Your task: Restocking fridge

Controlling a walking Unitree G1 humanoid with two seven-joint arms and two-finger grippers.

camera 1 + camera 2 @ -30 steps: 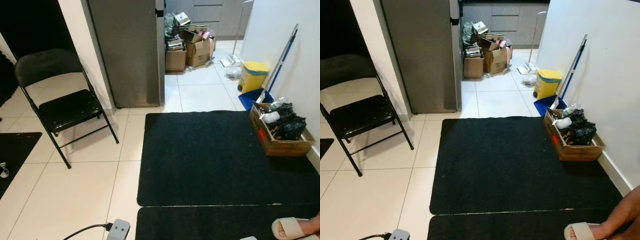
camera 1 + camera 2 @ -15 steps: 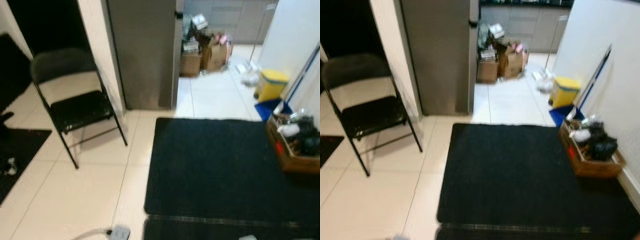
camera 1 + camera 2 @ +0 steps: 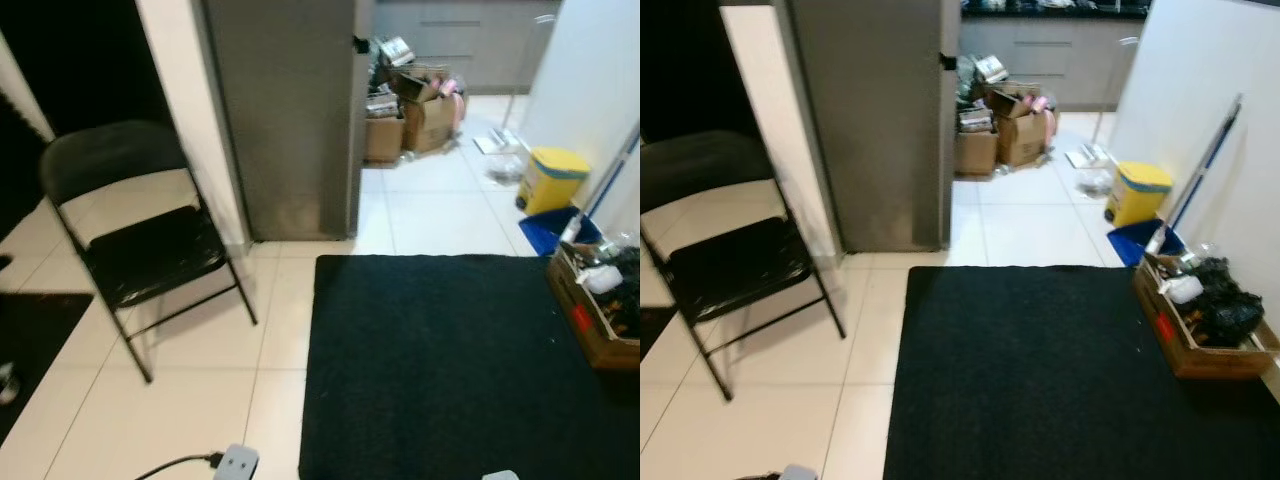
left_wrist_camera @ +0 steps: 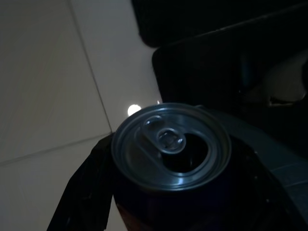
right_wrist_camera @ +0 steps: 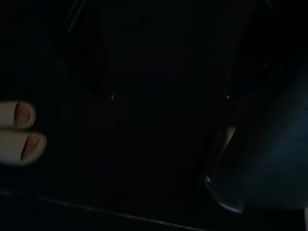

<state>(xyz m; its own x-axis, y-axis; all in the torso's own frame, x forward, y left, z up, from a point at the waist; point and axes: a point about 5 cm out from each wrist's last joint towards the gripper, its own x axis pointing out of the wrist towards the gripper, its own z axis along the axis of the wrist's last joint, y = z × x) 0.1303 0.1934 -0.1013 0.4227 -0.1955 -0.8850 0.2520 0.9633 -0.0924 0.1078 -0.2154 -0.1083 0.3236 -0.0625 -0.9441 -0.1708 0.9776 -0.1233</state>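
The tall grey fridge (image 3: pixel 285 110) stands ahead, past the near edge of the black mat (image 3: pixel 450 370), and I see its flat steel side. In the left wrist view a drink can (image 4: pixel 171 144) with a silver top and pull tab sits upright between dark fingers (image 4: pixel 82 192). My left gripper (image 4: pixel 168 192) is shut on it, over pale floor tiles. The right wrist view is very dark. My right gripper (image 5: pixel 168 96) hangs over dark matting, its two fingertips standing apart with nothing between them.
A black folding chair (image 3: pixel 150 250) stands left of the fridge. A wooden crate (image 3: pixel 1200 335), a yellow bin (image 3: pixel 1138 192) and a blue-handled mop (image 3: pixel 1200 170) line the right wall. Cardboard boxes (image 3: pixel 1010 135) pile up beyond the fridge. A grey part of my left arm shows low in the head views. A person's toes (image 5: pixel 19 132) are beside my right gripper.
The whole head view has shifted: the fridge and chair are larger and further right, and the crate has slid toward the right edge. The sandalled foot has left the head views.
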